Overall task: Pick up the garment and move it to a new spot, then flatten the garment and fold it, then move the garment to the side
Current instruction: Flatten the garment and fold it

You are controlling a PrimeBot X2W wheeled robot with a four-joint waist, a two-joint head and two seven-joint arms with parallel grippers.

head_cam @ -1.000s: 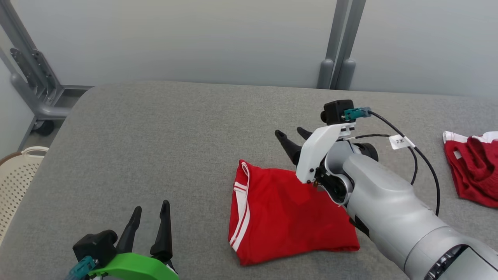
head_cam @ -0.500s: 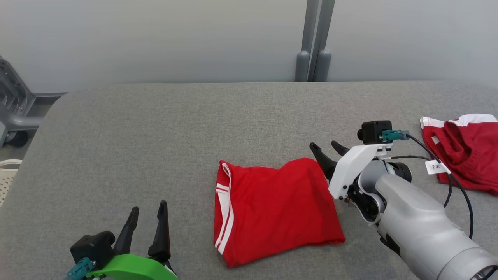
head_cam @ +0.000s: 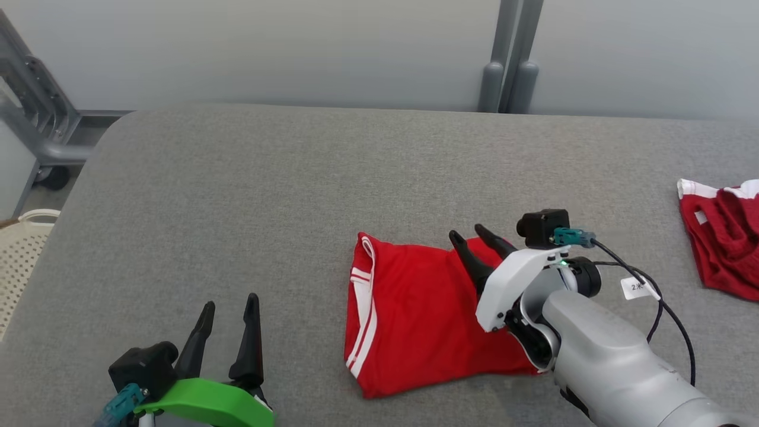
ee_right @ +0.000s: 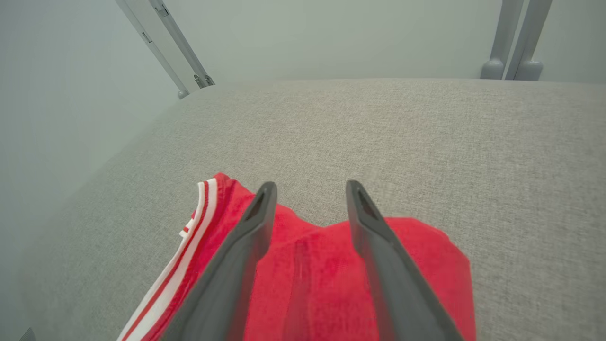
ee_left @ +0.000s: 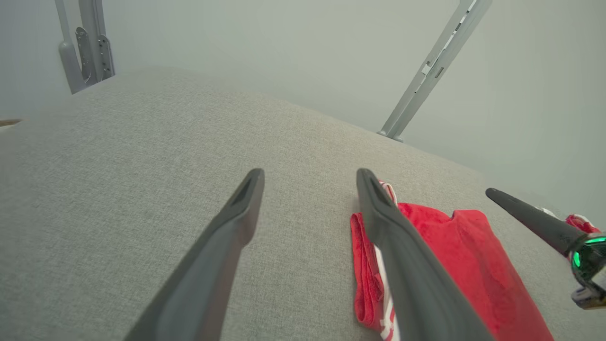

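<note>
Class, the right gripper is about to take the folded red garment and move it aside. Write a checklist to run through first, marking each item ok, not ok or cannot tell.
1. The folded red garment lies flat, fold tidy: ok.
2. The right gripper is above the garment's far edge, jaws apart: ok.
3. Its fingertips touch the cloth: cannot tell.
4. The left gripper is open, off to the garment's left and apart from it: ok.
5. The second red garment lies apart, near the right edge: ok.
6. Bare grey table beside the garment for setting down: ok.
</note>
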